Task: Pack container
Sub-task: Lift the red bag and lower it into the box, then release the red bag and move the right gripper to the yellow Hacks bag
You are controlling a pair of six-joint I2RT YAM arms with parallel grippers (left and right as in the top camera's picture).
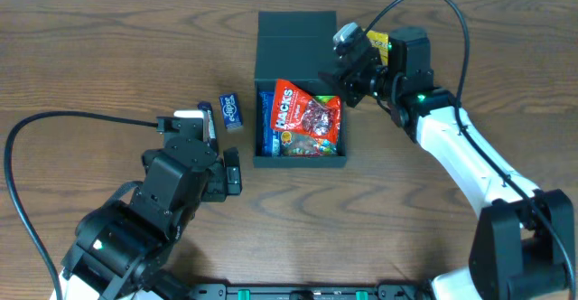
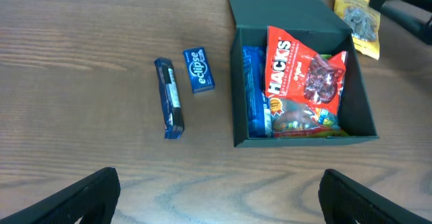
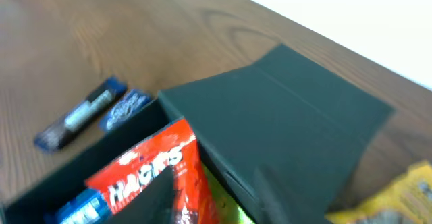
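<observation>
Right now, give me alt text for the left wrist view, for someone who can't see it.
An open dark container on a wooden table holds a red Hacks packet and a blue packet. Left of it lie an Eclipse pack and a blue bar.

A robotics lab, seemingly: cabled left arm [image 1: 167,190] and right arm [image 1: 461,155] at a wood-grain tabletop [image 1: 90,56], white wall [image 3: 351,15] beyond it.

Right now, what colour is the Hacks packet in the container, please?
The Hacks packet is red, clearest from the left wrist.
</observation>
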